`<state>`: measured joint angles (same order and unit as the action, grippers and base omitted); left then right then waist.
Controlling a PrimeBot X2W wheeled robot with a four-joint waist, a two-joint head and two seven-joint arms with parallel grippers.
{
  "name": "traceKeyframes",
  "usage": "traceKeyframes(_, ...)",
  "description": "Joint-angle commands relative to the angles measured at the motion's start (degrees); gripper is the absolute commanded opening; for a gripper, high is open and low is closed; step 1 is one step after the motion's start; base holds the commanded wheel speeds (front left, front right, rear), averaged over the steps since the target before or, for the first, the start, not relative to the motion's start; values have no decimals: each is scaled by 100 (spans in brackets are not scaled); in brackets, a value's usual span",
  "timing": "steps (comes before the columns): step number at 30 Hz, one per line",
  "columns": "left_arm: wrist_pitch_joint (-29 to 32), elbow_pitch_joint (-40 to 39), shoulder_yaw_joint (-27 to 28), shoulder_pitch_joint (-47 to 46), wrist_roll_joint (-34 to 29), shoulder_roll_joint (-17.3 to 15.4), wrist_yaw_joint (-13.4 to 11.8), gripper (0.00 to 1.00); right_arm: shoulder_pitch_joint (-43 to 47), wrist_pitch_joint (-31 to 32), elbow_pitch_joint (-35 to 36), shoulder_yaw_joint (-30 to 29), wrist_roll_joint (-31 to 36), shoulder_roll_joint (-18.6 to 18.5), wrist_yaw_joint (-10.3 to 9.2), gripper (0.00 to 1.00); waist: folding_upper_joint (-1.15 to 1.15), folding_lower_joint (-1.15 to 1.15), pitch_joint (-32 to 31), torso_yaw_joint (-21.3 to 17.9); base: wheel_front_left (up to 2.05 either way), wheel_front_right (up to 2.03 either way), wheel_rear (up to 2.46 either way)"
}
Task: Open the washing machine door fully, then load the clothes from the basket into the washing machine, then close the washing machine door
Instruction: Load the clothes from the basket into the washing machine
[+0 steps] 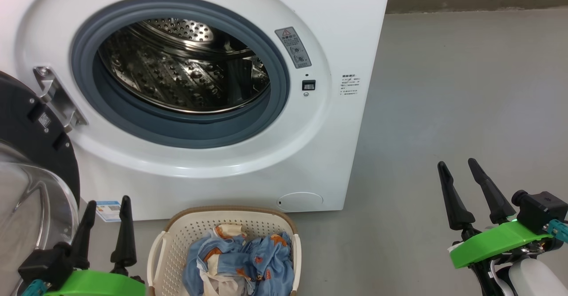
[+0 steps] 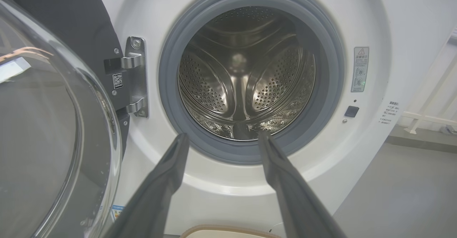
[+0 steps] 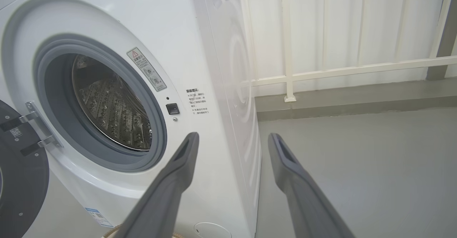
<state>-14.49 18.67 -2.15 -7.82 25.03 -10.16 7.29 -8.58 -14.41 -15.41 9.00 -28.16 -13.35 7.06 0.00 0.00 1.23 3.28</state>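
head view: bear-printed blue clothes (image 1: 242, 260)

Left gripper (image 1: 108, 200) and right gripper (image 1: 456, 163) hover low, fingers (image 1: 450, 198) parted, holding nothing.

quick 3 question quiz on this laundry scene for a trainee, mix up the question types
1. True or false: the washing machine door is open.
2. Where are the clothes? A) in the drum B) in the basket C) on the floor
3. Fill in: the left gripper and the right gripper are both ____, holding nothing.

Key: 1 true; 2 B; 3 open.
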Motion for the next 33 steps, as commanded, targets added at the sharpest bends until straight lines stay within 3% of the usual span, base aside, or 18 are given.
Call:
traceKeyframes(1,-51,-103,215,-162,-82,-116,19,100,-143,-59,120,100,23,-82,43,100,0,0,-4,1,0,0,0)
traceKeyframes(33,-51,52,237,-288,-200,-154,20,100,-209,-59,109,173,173,-25,43,100,0,0,354,-139,0,0,0)
